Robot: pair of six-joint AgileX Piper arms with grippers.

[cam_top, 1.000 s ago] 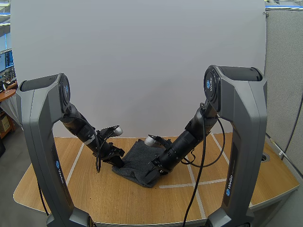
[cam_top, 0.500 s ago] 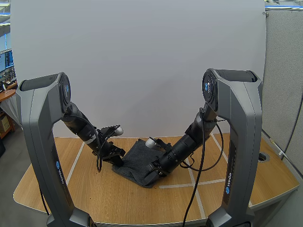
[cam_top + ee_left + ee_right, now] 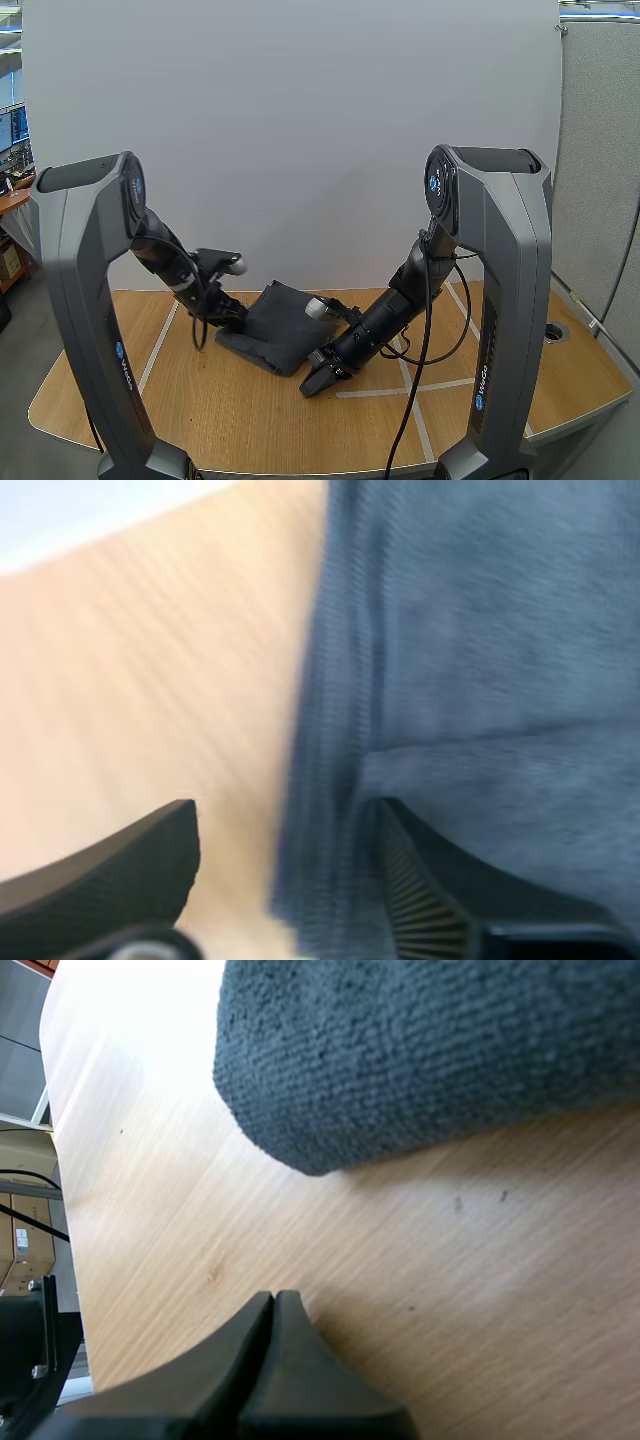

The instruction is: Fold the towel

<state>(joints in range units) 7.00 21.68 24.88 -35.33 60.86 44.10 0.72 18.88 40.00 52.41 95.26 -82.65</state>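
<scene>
Since the earlier frame, the right gripper (image 3: pixel 312 381) has come off the towel (image 3: pixel 278 322) and now rests low over bare table (image 3: pixel 200 410), just in front of the towel's near corner. The towel has shifted left and back and lies as a flat, folded pad.

Right wrist view: the right gripper (image 3: pixel 274 1298) has its fingers pressed together as one wedge, holding nothing. The towel's rounded folded edge (image 3: pixel 300 1130) lies ahead of the tips, apart from them.

The left gripper (image 3: pixel 222 318) is at the towel's left edge. Left wrist view: the left gripper (image 3: pixel 288 808) has its fingers spread wide. The towel's ribbed edge (image 3: pixel 330 730) runs between them, close to the ribbed finger (image 3: pixel 420 900), and is not pinched.

Open wood surrounds the towel in front and on both sides. White tape lines (image 3: pixel 440 385) cross the table at the right.
</scene>
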